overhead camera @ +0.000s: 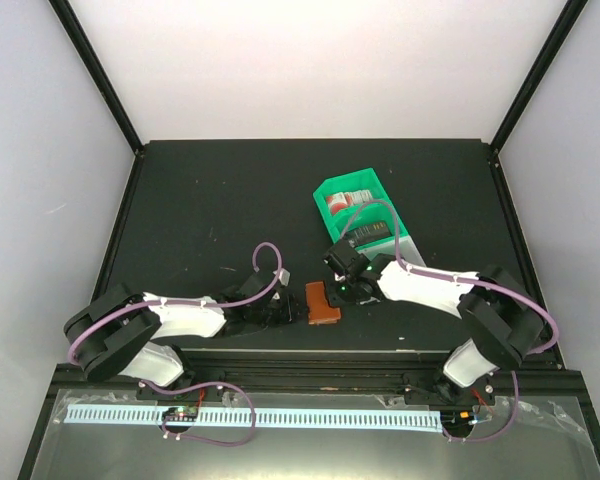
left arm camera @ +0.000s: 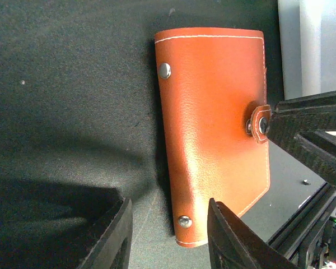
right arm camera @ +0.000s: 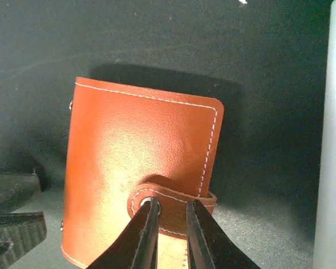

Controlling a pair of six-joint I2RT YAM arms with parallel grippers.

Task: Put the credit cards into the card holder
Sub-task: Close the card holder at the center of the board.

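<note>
A flat black table (overhead camera: 210,200) fills the middle, and a green tray (overhead camera: 324,208) with a white end sits on it toward the far right, turned a little crooked. 3 pale walls (overhead camera: 310,60) stand around the table, with 2 black bars (overhead camera: 95,70) going up from its far corners. Along the near edge lies a long white strip (overhead camera: 250,415) with lots of little slots in a row.
</note>
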